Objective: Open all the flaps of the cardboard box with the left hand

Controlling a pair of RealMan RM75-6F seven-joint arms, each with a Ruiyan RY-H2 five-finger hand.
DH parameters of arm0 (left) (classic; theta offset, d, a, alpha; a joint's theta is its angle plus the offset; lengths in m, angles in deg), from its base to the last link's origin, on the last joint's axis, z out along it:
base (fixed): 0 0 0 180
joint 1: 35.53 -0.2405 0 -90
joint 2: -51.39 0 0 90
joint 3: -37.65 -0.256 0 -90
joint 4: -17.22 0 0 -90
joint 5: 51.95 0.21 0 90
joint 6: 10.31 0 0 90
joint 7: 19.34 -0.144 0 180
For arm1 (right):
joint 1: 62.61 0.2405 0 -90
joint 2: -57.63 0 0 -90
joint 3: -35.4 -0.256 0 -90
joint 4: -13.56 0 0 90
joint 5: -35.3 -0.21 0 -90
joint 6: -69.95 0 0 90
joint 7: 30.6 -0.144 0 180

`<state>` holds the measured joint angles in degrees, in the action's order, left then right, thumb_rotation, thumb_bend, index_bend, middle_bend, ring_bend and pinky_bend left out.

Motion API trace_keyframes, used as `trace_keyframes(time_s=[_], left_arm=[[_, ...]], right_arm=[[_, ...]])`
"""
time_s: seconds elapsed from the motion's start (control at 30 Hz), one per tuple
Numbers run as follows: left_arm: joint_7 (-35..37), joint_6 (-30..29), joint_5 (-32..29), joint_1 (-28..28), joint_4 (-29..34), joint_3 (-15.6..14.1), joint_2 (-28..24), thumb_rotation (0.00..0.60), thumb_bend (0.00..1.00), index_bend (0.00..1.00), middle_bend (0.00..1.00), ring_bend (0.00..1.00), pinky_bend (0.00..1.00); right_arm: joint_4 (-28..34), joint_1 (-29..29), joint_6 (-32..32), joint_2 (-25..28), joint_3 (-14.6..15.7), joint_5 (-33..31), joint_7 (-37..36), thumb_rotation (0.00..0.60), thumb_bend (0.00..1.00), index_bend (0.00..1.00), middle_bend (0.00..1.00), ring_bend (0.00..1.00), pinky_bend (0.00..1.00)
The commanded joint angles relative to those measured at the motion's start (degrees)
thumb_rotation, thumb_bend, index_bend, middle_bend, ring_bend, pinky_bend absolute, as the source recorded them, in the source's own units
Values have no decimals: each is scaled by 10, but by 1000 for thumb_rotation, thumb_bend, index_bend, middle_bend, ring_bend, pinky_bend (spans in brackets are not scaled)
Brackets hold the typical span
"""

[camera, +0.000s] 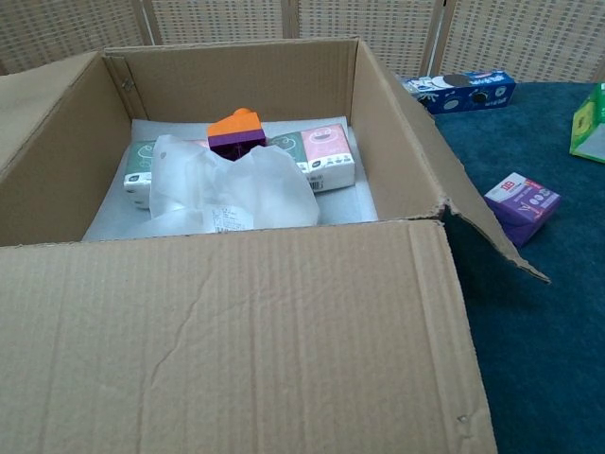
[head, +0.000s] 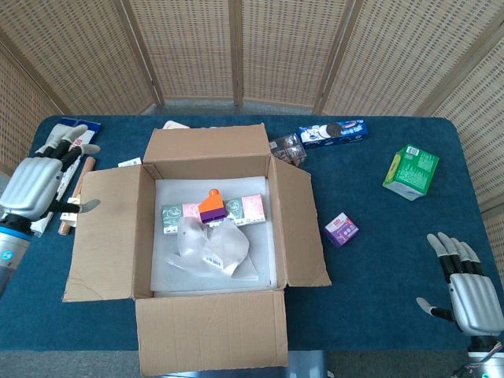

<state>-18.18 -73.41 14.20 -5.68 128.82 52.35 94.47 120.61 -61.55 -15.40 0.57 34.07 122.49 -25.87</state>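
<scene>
The cardboard box (head: 110, 228) stands in the middle of the blue table with its flaps folded outward; in the chest view the cardboard box (camera: 284, 340) fills the frame, its near flap in front. Inside lie a crumpled clear bag (head: 211, 244), an orange and purple block (head: 211, 206) and flat packets (camera: 321, 151). My left hand (head: 39, 183) hovers over the table's left edge, its thumb over the edge of the box's left flap, fingers spread and holding nothing. My right hand (head: 466, 287) hovers at the near right corner, fingers apart and empty.
A long white package (head: 47, 175) lies at the far left. A blue cookie box (head: 332, 132), a green carton (head: 411, 170) and a small purple box (head: 341, 229) sit right of the cardboard box. A wicker screen stands behind the table.
</scene>
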Motion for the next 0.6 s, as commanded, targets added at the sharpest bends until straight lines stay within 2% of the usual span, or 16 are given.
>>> trace_keyframes(time_s=[0.03,0.13,0.27,0.4,0.6], left_arm=[[26,-50,50,-46,-33,-29,7,600,0,130,0,0,109],[50,-85,78,-77,-55,-47,20,600,0,119,0,0,90],[78,-161,130,-152,-110,-98,62,600,0,111,0,0,77],[83,-201,148,-184,-144,-113,94,600,0,108,0,0,71],[91,-249,170,-222,-162,-130,122,600,0,108,0,0,48]], right_arm=[[-1,0,-1,-1,-1,0,2,600,0,0,0,0,0],[-4,1,-2,-2,-3,-3,6,600,0,0,0,0,0],[-9,-2,-13,-5,-11,-9,15,600,0,0,0,0,0],[-14,-5,-30,-11,-18,-11,34,600,0,0,0,0,0],[-13,-9,-37,-8,-23,-19,38,600,0,0,0,0,0]])
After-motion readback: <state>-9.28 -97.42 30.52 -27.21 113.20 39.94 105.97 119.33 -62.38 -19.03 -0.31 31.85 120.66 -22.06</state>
